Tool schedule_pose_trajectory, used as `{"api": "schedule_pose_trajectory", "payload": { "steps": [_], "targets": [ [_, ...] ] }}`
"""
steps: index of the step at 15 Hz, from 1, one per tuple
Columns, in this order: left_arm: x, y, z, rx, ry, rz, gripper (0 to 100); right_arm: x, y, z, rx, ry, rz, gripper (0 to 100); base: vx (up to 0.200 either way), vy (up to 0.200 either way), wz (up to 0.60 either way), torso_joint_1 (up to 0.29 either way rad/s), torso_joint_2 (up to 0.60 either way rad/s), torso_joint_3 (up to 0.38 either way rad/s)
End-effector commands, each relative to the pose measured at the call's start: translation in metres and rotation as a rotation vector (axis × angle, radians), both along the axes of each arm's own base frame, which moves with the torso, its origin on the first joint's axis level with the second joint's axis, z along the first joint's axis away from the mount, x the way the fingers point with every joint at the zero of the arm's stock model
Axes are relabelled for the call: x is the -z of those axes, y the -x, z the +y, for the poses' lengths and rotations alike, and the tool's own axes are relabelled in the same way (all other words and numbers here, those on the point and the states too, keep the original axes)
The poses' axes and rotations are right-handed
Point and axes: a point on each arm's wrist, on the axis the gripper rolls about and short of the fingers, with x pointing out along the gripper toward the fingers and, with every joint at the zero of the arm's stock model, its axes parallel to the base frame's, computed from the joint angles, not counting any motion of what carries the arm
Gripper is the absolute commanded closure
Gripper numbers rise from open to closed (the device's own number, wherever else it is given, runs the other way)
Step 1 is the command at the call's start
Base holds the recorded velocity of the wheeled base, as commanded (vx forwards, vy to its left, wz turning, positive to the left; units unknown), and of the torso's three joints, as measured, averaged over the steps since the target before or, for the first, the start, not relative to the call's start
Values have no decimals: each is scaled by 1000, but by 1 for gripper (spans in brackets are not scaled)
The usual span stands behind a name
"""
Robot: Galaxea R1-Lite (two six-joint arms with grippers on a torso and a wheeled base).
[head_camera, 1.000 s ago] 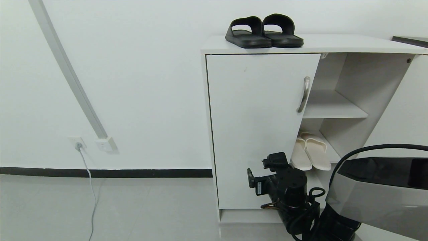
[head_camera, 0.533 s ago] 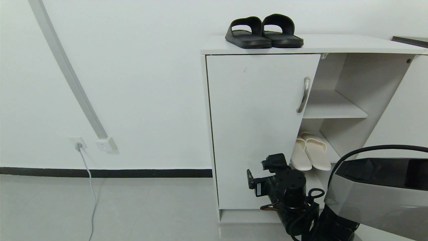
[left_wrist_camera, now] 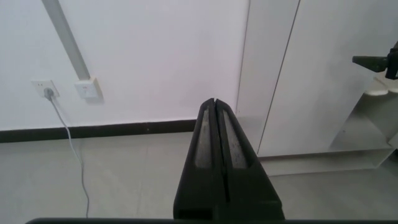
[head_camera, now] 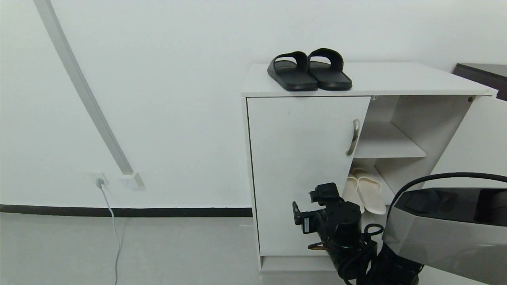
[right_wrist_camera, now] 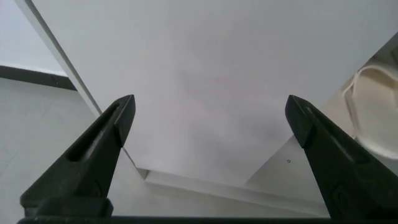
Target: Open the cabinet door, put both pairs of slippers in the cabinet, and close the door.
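Two pairs of slippers are before us. The black pair sits side by side on top of the cabinet, toward its left end, with the straps on the far side. The cream pair lies inside the cabinet's right compartment, on the level below the shelf, with its left slipper partly hidden behind the edge of the left door. That left door is shut, its metal handle standing upright along its right edge. The right door stands swung open at the far right, so we see into the compartment. Our right gripper hangs low, near the face of the shut left door, with its jaws spread wide and nothing between them; the cream pair shows just past the door's edge beside it. Our left gripper has its fingers pressed flat together and grips nothing. It points toward the foot of the wall just left of the cabinet. On that wall, well to the left, we see a wall socket with a pale cable trailing down onto the grey floor.
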Motion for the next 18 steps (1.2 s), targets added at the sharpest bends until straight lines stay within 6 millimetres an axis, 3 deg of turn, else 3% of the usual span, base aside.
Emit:
{"api": "schedule_pose_trajectory", "payload": {
  "steps": [1, 18],
  "targets": [
    [0, 0, 0, -1, 0, 1, 100, 1, 0, 0, 0, 2, 2, 0, 0, 0, 0, 115, -447, -349],
    [0, 0, 0, -1, 0, -1, 100, 1, 0, 0, 1, 1, 2, 0, 0, 0, 0, 181, -503, -322]
  ]
}}
